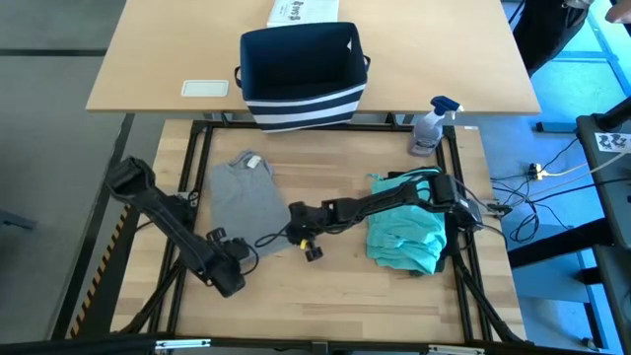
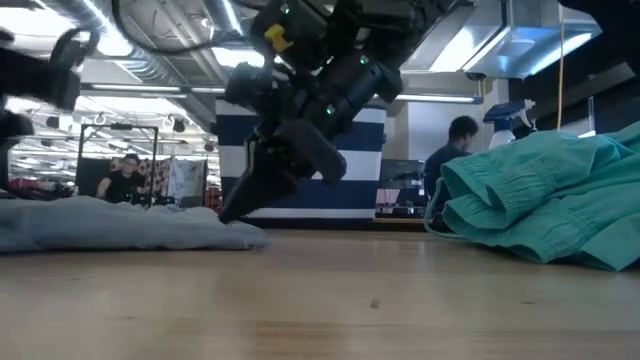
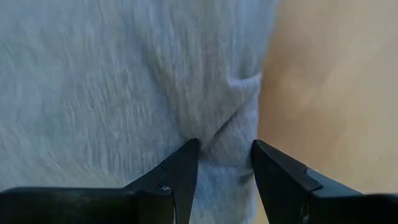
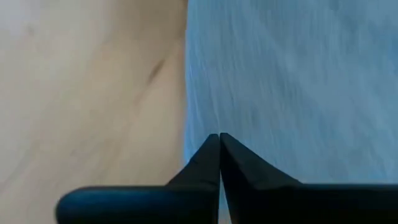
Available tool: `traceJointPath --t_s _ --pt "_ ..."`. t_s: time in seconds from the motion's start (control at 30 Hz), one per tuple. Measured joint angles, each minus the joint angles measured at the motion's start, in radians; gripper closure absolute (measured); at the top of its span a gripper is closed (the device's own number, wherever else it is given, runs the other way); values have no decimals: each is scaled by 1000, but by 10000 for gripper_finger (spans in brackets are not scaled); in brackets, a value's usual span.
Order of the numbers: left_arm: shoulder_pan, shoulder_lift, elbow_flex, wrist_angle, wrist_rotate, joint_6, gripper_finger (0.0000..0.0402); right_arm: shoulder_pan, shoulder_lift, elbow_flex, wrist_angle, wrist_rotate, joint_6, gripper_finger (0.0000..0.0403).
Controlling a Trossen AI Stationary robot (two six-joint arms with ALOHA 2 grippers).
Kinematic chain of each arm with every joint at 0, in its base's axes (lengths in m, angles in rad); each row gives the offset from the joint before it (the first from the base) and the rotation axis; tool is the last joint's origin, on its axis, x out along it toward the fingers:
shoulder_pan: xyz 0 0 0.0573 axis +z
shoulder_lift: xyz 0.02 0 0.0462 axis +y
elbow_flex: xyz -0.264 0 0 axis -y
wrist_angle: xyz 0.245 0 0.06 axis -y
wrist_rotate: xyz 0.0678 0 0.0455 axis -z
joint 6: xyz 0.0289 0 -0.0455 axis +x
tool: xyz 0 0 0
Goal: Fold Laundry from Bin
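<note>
table (image 1: 335, 286): light wood, bin (image 1: 301, 74) parked on the far desk | grey T-shirt (image 1: 242, 202) flat on the left half, teal piece (image 1: 404, 237) bunched on the right | right gripper (image 4: 219, 140) pinched tight on the shirt's right edge | left gripper (image 3: 225, 163) partly spread over its near edge

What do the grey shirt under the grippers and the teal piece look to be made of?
The grey T-shirt looks like soft matte cotton-type jersey: heathered fibres and soft wrinkles show between the left gripper's fingers. The crumpled teal garment seems a thin matte woven or knit cloth, gathering in fine folds; exact fibre unclear.
</note>
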Motion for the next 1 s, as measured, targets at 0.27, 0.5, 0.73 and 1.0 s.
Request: traceJointPath --t_s 0.27,0.5,0.73,1.0 --pt "0 56 4 -24 90 0 255 -16 15 -2 -94 29 45 399" --pt "0 53 2 -19 67 0 255 -15 8 11 -96 70 71 400" --pt "0 53 2 -18 66 1 255 6 3 73 -72 22 100 401" --pt "0 53 0 -11 51 20 255 13 68 72 -68 -5 128 402"
